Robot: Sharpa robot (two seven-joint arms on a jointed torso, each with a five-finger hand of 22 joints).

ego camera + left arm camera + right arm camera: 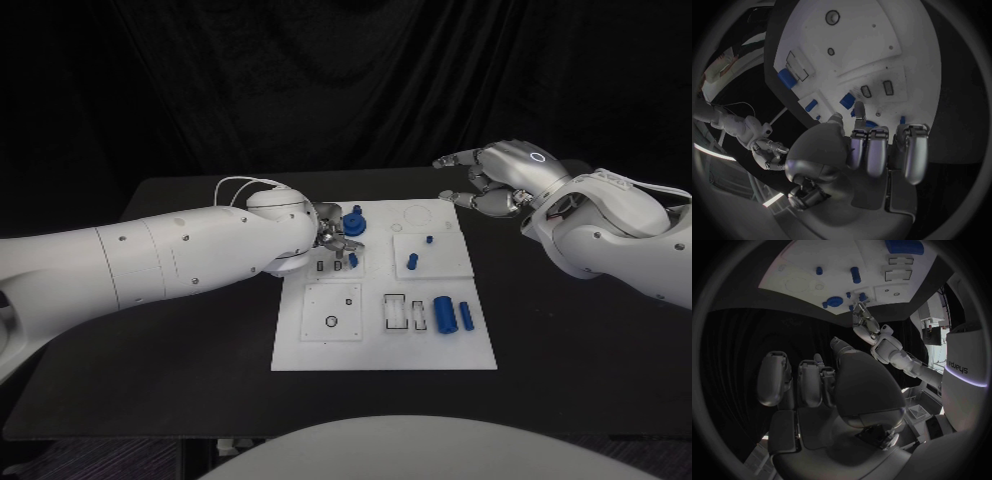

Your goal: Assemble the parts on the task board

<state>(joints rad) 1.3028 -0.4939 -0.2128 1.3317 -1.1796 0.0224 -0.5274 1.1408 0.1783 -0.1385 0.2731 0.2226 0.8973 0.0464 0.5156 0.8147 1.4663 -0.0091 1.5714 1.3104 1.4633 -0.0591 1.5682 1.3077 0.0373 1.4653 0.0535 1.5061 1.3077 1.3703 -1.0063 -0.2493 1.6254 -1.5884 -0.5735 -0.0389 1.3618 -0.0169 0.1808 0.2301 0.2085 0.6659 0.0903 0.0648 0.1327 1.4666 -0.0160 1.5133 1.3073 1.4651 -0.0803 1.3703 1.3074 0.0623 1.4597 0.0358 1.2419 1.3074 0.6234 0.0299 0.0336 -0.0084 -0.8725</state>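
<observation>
Here the white task board [384, 345] lies in the middle of the black tabletop [173, 380], with small blue parts scattered across it. The left robot hand [335, 232] reaches over the board's far left corner, its fingers pointing down among the pieces there — a round blue part [355, 223] sits just beside them, and a small blue peg [353, 260] lies just nearer the robot. From the left wrist view the fingers [869, 150] are curled side by side above the board, and whether they actually pinch anything cannot be told. The right robot hand [498, 175] hovers off the board, beyond its far right corner, over bare tabletop; its fingers are loosely curled and apart, holding nothing. On the raised panel at the board's far right stand two small blue pegs [413, 262]. Nearer the robot, two blue cylinders [446, 313] lie side by side next to a pair of rectangular slots [394, 311] — well apart from both hands.
</observation>
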